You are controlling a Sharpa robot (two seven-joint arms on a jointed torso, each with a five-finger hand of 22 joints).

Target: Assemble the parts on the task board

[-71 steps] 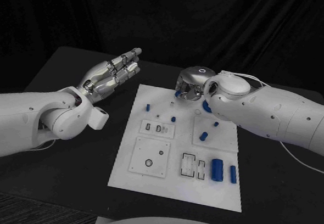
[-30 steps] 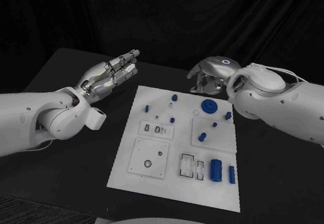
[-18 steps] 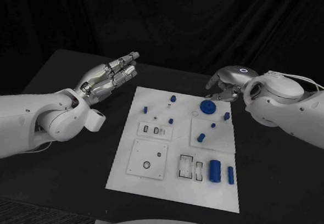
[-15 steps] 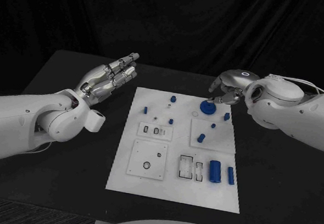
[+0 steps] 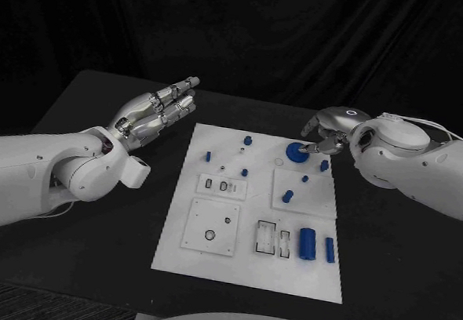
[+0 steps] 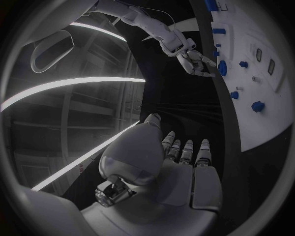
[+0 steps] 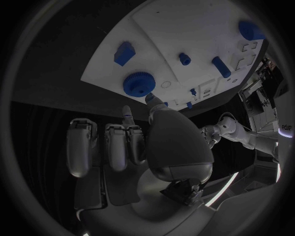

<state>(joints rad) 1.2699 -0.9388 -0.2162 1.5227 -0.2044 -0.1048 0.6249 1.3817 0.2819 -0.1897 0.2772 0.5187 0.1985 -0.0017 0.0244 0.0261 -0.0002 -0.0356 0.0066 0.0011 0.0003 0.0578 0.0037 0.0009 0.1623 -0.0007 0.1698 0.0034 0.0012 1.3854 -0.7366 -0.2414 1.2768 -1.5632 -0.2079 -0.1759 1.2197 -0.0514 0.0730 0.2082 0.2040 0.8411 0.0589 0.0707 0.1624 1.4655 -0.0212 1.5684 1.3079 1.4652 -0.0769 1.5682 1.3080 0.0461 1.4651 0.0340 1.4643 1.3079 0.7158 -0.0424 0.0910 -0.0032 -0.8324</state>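
The white task board (image 5: 246, 268) lies mid-table with several blue parts on it. A blue gear (image 5: 297, 151) sits near its far right corner. My right hand (image 5: 327, 129) hovers just beyond that gear, fingers hanging down towards it and holding nothing. In the right wrist view the thumb and one finger of my right hand (image 7: 154, 142) point at the gear (image 7: 139, 84) on the board (image 7: 184, 29), close to it; contact cannot be told. My left hand (image 5: 158, 107) is held flat with its fingers straight, off the board's far left corner, and it is empty.
Small blue pegs (image 5: 249, 140) stand on the board's far half, and a blue block (image 5: 323, 166) lies by the gear. Two blue cylinders (image 5: 309, 243) lie at the near right. The left wrist view shows the board (image 6: 258, 73) and my right hand (image 6: 196, 61).
My right hand left the pegs at the board's far middle, swung right past the far edge, then came down by the gear. My left hand has not moved.
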